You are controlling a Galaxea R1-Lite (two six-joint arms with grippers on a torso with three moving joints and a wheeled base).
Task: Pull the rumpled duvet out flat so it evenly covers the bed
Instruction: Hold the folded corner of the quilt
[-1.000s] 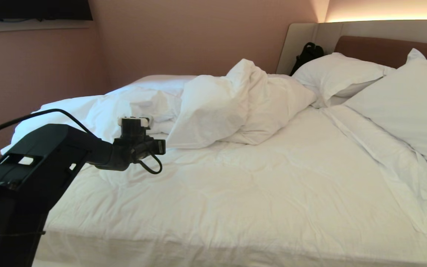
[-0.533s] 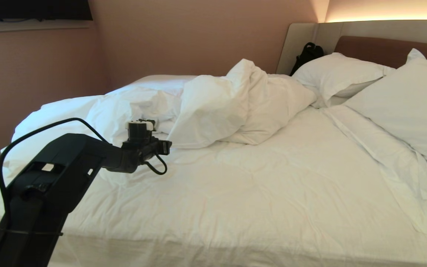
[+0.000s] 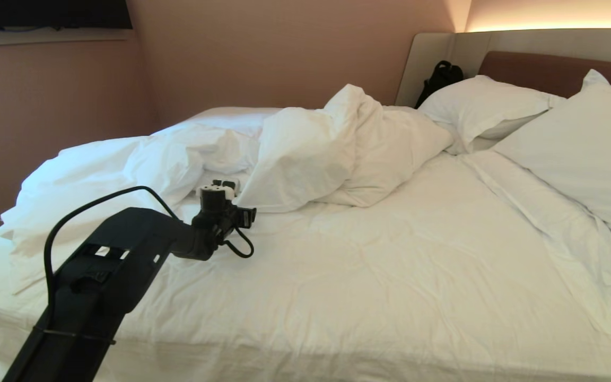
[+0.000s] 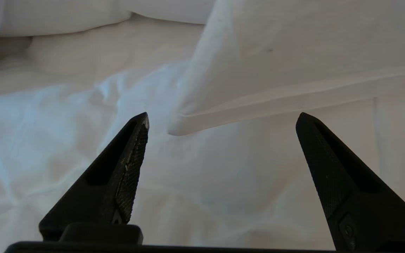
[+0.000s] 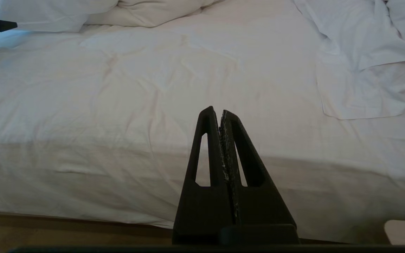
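While your left gripper [image 4: 222, 119] hangs low over the bed, its two black fingers [image 4: 128, 168] stand wide apart with nothing between them, pointing at a folded white hem just ahead. You see the thick, puffy white duvet [image 3: 305, 154] heaped in a rumpled mound across the far half of the wide low bed with its white sheet [image 3: 390, 276], and your left arm reaches in from the near left corner toward the foot of that mound. The mound rises highest near the middle and trails off toward the far left edge. Two plump white pillows [image 3: 576, 143] lean against the beige and brown padded headboard [image 3: 528, 66] on your right. Your right gripper [image 5: 220, 113] has its fingers pressed together, empty, held off the near side of the bed and facing the sheet.
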